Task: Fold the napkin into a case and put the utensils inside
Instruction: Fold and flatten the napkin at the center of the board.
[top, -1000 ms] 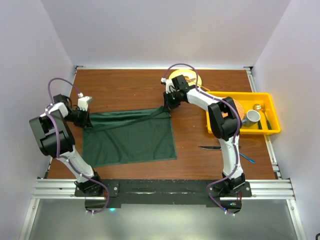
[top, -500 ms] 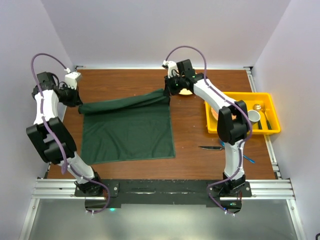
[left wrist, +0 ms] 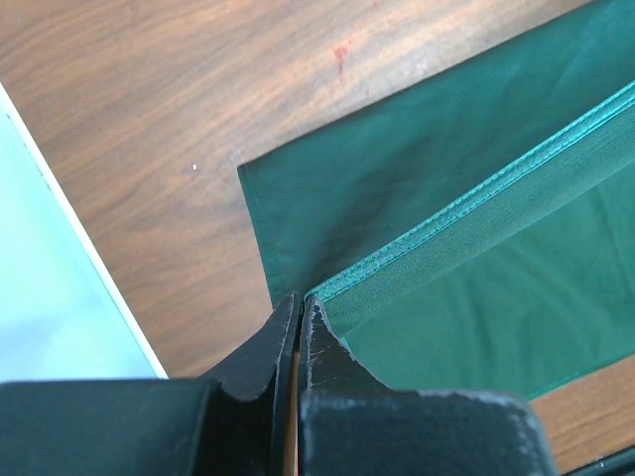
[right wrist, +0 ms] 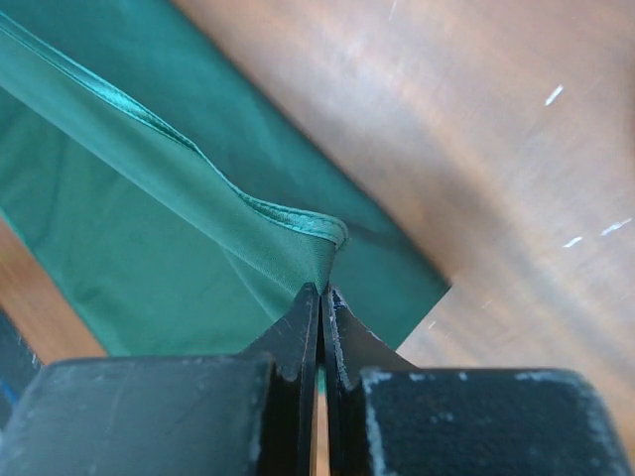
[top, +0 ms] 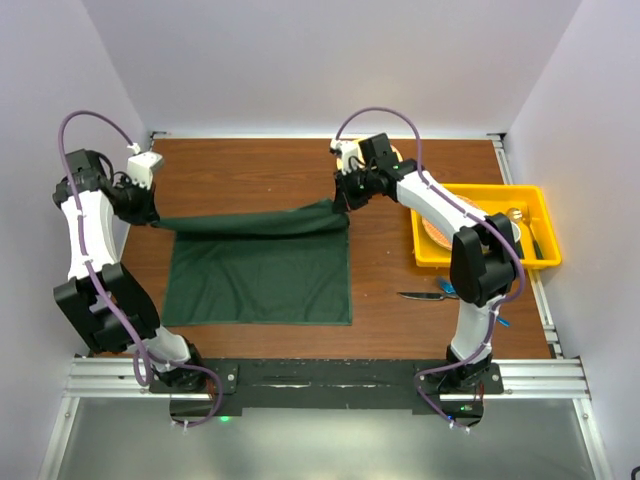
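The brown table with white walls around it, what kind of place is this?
Probably a robot practice booth, not a kitchen: a left arm and right arm bolted to a metal rail, plain white walls boxing in the table.

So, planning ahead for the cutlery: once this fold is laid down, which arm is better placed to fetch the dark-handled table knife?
Right, probably. The dark-handled table knife lies right of the dark green cloth napkin, by the right arm's base; the left gripper sits across the cloth.

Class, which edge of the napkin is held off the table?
The free edge of the napkin's folded-over layer, pinched at its corners by the left gripper and right gripper; the near edge lies flat.
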`<act>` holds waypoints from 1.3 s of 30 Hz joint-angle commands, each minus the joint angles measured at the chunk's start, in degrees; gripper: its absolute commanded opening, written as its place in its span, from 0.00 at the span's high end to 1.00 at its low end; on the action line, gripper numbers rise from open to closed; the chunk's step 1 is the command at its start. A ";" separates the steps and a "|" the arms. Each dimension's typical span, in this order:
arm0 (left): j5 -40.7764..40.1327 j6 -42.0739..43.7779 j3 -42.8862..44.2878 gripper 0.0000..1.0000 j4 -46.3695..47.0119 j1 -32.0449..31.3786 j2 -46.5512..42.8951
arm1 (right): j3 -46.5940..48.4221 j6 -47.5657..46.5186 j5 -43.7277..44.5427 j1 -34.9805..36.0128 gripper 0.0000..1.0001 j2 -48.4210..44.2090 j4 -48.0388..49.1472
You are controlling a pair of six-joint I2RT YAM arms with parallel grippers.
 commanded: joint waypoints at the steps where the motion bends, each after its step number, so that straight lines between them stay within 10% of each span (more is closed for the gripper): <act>1: -2.60 3.05 -0.85 1.00 -1.04 1.28 -4.22 | -2.99 -0.41 -0.36 0.39 1.00 -5.14 -1.71; 39: -10.16 14.31 -10.96 1.00 -8.69 1.45 -14.68 | -15.55 0.82 -1.06 3.99 1.00 -13.67 -3.99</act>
